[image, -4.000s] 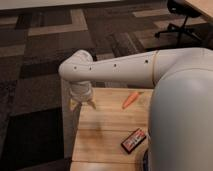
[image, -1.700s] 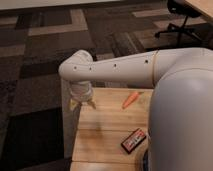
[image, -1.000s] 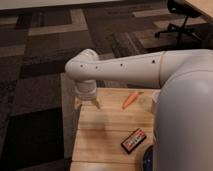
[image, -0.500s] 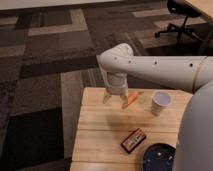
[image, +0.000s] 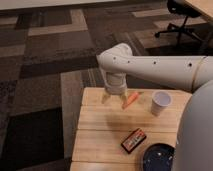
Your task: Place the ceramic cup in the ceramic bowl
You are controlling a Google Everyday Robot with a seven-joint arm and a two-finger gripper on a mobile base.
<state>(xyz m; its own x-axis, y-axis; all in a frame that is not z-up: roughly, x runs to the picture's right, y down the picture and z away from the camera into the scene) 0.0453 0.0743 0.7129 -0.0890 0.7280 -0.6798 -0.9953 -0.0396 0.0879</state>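
Nearest on the right, the robot's white body (image: 196,135) fills the corner and hides the right edge of the ceramic bowl (image: 152,157). This dark blue, faintly speckled dish sits at the near right of the wooden surface (image: 100,125) with nothing in it. Just left of the bowl and a little farther back lies a small black-and-red packet (image: 133,140), turned at a slant.

Farther back on the right side of the surface, the ceramic cup (image: 161,102) stands upright with its mouth up. It is well apart from the bowl, and nothing touches it. To the left of the cup, an orange carrot (image: 131,100) lies at an angle near the far edge.

Just left of the carrot, the pincer (image: 115,100) hangs pointing down over the far part of the surface. Its fingers are spread and hold nothing. The right finger does not touch the carrot. The white arm (image: 150,65) reaches in from the right above the cup and bends down to the pincer.

Beyond the surface, the floor is carpet (image: 50,60) in grey, brown and dark patches. An office chair (image: 182,20) stands at the far right.
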